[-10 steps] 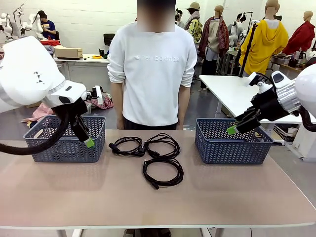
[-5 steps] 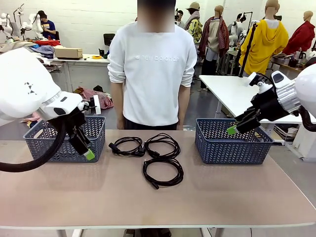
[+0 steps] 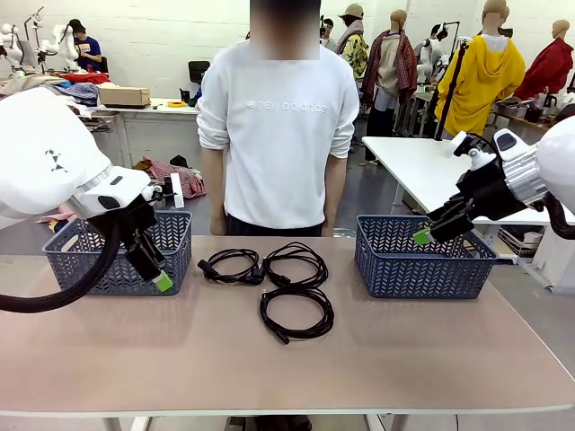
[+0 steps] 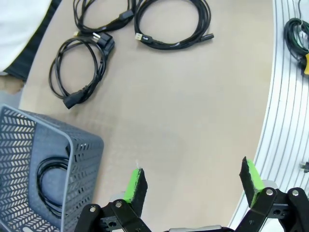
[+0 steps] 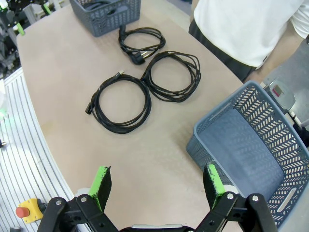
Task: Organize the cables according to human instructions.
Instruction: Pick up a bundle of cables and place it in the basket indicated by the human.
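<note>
I have my left gripper [image 4: 193,180] tilted down over the table [image 4: 193,111], jaws spread as wide as they go and nothing between the green pads [image 4: 136,182]. The left basket [image 4: 84,154] stands just beside one finger, and one cable [image 4: 50,164] lies coiled on its floor. Ahead of the fingertips, well apart from them, three loose cables [image 4: 72,100] lie flat on the tabletop. The closest loop sits out past the basket's corner, and the other two are farther on, side by side and touching or nearly so.

From the front, that gripper's tip hangs against the basket's near corner, on the side facing the cables.

My right gripper [image 5: 157,186] is also wide open and holds nothing. It hovers above the table, with the right basket [image 5: 227,125] just beside one pad. The same three loops lie ahead of these fingers, well apart — two nearer, pressed close together, and one beyond them.

A person [image 3: 277,135] stands at the far edge, directly behind the cables and between the two baskets. I cannot see the person's hands.
</note>
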`<control>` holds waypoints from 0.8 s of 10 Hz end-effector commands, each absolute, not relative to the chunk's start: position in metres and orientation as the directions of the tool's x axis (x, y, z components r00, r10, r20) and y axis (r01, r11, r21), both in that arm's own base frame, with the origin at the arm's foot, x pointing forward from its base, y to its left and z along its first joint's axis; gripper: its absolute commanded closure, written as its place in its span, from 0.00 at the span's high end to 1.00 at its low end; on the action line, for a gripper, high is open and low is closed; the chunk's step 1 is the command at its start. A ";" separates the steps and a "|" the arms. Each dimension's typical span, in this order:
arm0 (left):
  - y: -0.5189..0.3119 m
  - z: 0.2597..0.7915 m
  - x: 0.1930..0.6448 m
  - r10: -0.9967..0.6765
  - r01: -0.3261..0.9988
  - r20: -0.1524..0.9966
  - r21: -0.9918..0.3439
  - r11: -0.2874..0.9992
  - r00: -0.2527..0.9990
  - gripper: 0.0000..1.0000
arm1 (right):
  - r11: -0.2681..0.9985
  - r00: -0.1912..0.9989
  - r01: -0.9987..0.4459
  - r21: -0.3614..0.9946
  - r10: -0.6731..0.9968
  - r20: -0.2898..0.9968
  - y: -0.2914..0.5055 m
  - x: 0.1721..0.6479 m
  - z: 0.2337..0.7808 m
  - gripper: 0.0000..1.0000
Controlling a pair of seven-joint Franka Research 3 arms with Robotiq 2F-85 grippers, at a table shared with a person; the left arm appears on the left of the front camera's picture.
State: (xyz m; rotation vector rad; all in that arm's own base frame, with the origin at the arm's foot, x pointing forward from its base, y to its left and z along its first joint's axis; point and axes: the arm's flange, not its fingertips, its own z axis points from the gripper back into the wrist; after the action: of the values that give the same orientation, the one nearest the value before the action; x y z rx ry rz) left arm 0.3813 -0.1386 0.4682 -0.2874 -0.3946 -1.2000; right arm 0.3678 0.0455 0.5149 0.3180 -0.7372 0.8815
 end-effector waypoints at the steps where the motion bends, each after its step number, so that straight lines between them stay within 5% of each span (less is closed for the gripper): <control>1: -0.138 0.470 0.382 -0.840 0.938 0.444 -0.007 0.346 0.313 1.00 | 0.597 0.398 -0.801 -0.038 0.580 0.711 0.045 0.369 0.514 1.00; 8: -0.138 0.470 0.382 -0.840 0.938 0.444 -0.007 0.346 0.313 1.00 | 0.597 0.398 -0.801 -0.038 0.580 0.711 0.045 0.369 0.514 1.00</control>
State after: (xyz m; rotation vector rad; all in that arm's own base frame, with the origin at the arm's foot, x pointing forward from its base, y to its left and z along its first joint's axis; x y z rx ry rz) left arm 0.3813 -0.1386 0.4682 -0.2875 -0.3946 -1.1999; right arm 0.3678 0.0455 0.5149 0.3180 -0.7372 0.8815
